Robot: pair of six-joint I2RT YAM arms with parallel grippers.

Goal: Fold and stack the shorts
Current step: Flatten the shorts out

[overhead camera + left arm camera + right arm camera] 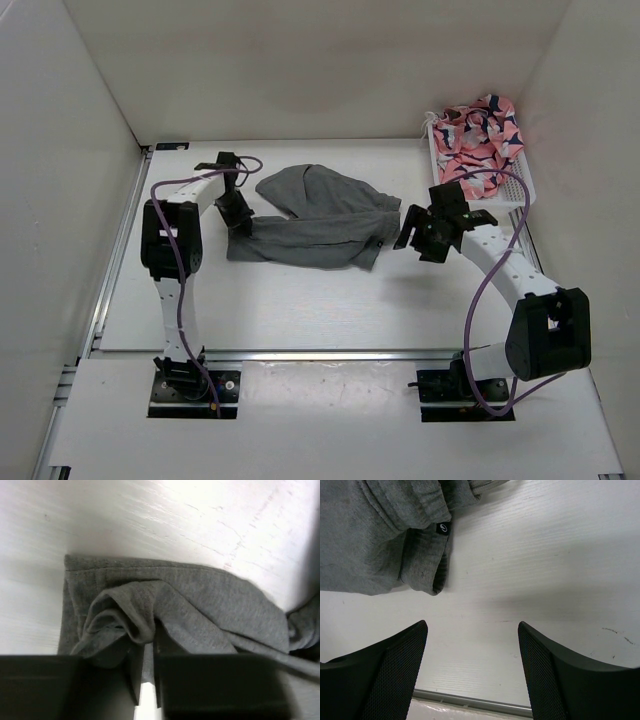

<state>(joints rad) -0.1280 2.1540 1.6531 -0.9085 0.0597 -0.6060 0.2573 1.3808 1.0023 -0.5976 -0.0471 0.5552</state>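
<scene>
The grey shorts [315, 215] lie crumpled in the middle of the table, part folded over. My left gripper [238, 215] sits at their left end. In the left wrist view it [146, 647] is shut on a raised fold of the grey shorts [200, 605]. My right gripper [413, 232] is open and empty just right of the shorts. In the right wrist view it [471, 627] hangs over bare table, with the shorts' hem [370, 535] and a small black label [443, 528] at the upper left, apart from the fingers.
A white basket [520, 190] at the back right holds pink patterned cloth [480, 135]. White walls close in the table on the left, back and right. A metal rail [470, 702] runs along the near edge.
</scene>
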